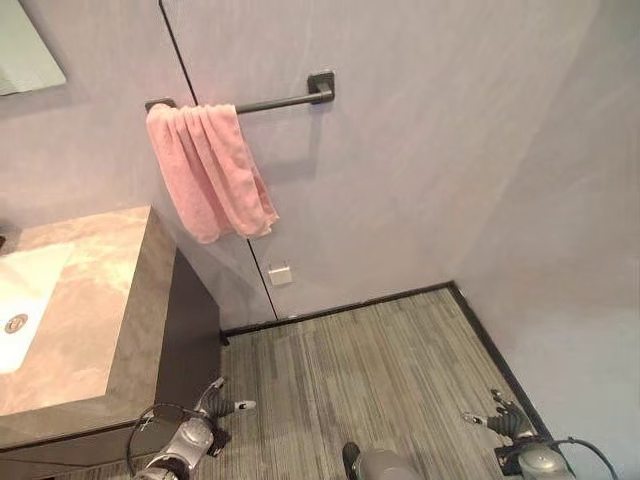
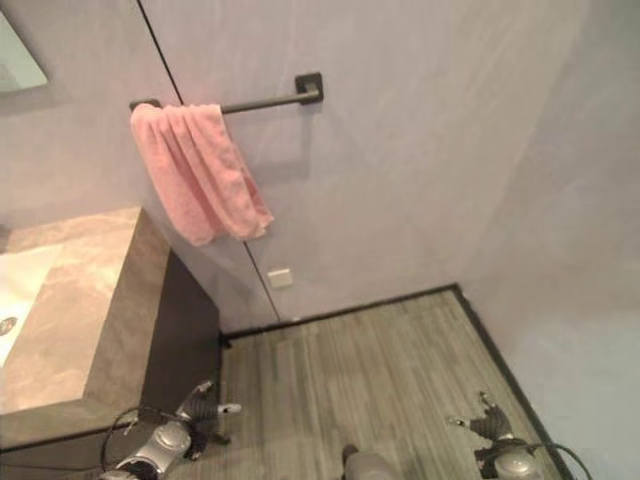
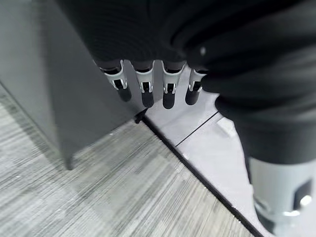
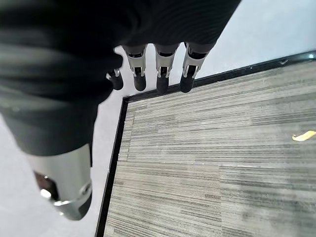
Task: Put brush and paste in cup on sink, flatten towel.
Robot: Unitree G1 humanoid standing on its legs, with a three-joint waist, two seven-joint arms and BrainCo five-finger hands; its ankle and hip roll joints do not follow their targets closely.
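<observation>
The grey wall (image 1: 420,150) is the biggest thing, and the striped floor (image 1: 370,370) lies below it. Left of the towel and lower stands the sink (image 1: 25,300) in a marble surface (image 1: 110,300) on a dark cabinet (image 1: 190,330); the basin is cut off at the edge. The pink towel (image 1: 210,170) hangs bunched at the left end of a dark rail (image 1: 280,100) on the wall. Below the towel is a small white socket (image 1: 280,274). Far under the towel, well above the floor, the left hand (image 1: 222,405) and the right hand (image 1: 503,418) hang with fingers relaxed and straight, holding nothing.
</observation>
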